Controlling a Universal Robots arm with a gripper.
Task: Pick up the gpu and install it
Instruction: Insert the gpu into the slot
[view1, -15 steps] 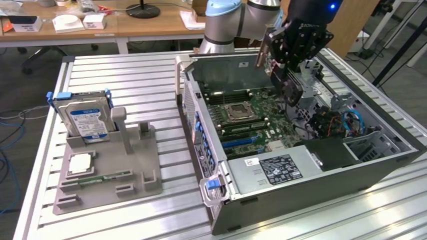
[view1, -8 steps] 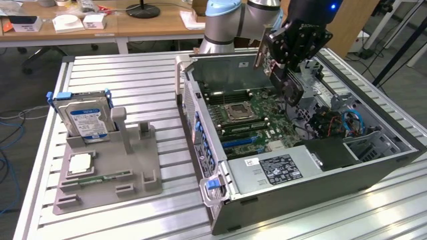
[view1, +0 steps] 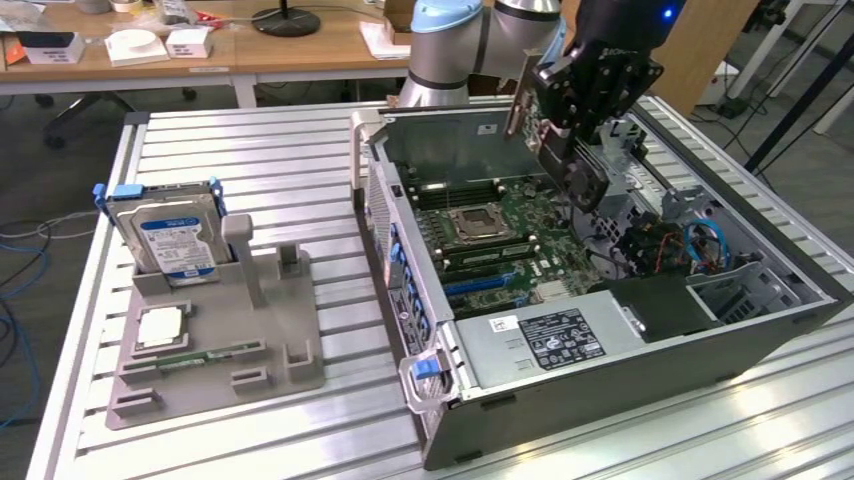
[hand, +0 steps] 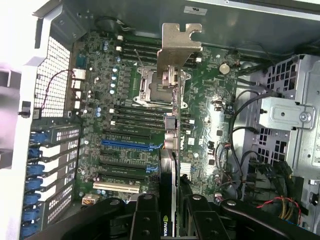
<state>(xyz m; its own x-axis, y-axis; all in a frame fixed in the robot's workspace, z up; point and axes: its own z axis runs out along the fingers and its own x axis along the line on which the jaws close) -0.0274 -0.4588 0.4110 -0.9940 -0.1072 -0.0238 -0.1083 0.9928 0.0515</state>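
A: State of the jaws?
B: Gripper (hand: 170, 204) was partly closed, its fingers (hand: 146, 212) pinching the gpu (hand: 171, 132) by its two broad faces, near the middle of its length.

A: Where was the card?
B: In the air over the motherboard (hand: 210, 100), inside the open case (view1: 641, 350), touching nothing below. It was edge-on to the wrist camera. The long axis ran across the downward-pointing jaws, with the metal bracket (hand: 180, 45) out to one side.

A: Relation to the slots?
B: Blue slot (hand: 131, 143) and white slot (hand: 117, 187) lay below, off to one side of the card. The card's long axis appeared to cross theirs rather than run along them, though tilt was hard to judge edge-on.

A: Room?
B: Tight. CPU socket (hand: 157, 87) sat beneath the card's line, with loose cables (hand: 240, 135) and the drive cage (hand: 287, 115) on the opposite side.

A: Beyond the case?
B: Slatted metal table (view1: 267, 150). A grey fixture (view1: 214, 380) stood well apart at the exterior view's left, with the hard drive (view1: 171, 235) upright in it. Wooden desks (view1: 334, 50) stood behind.
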